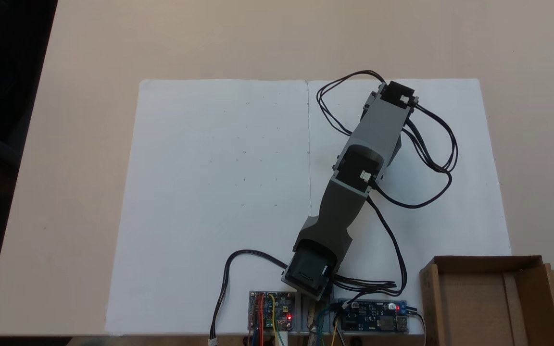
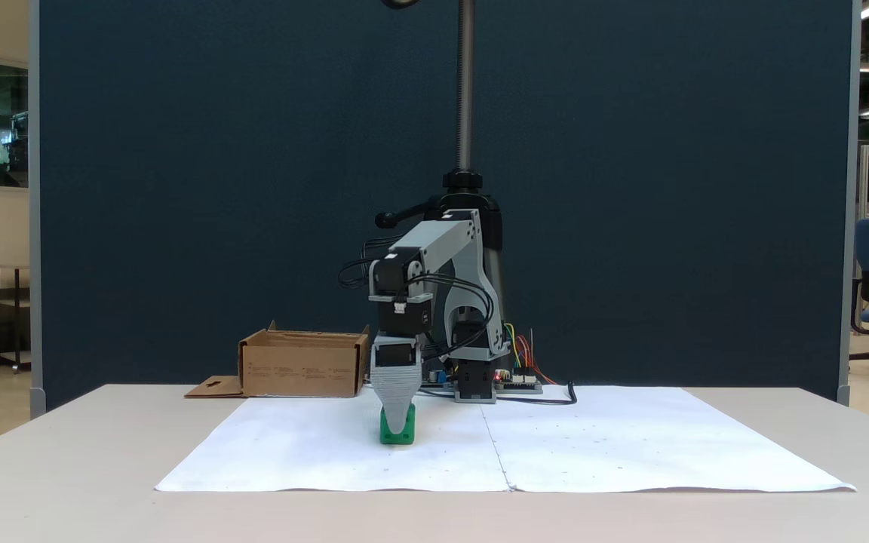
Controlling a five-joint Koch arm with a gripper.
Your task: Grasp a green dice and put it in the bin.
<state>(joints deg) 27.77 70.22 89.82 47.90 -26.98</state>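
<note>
your gripper point(image 2: 397, 428) stood over the green dice point(image 2: 397, 433) at lower centre, reaching for a grasp; i couldn't tell the jaws' state. the bin point(image 2: 304, 363) waited left of it.

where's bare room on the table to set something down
The white paper is bare from its left edge across to the arm. The paper's near edge is crowded: circuit boards, cables and the box. The end effector stands over the green dice.

White paper sheets point(image 1: 219, 192) cover the beige table point(image 1: 89, 72); circuit boards point(image 1: 271, 311) sit at its edge.
</note>
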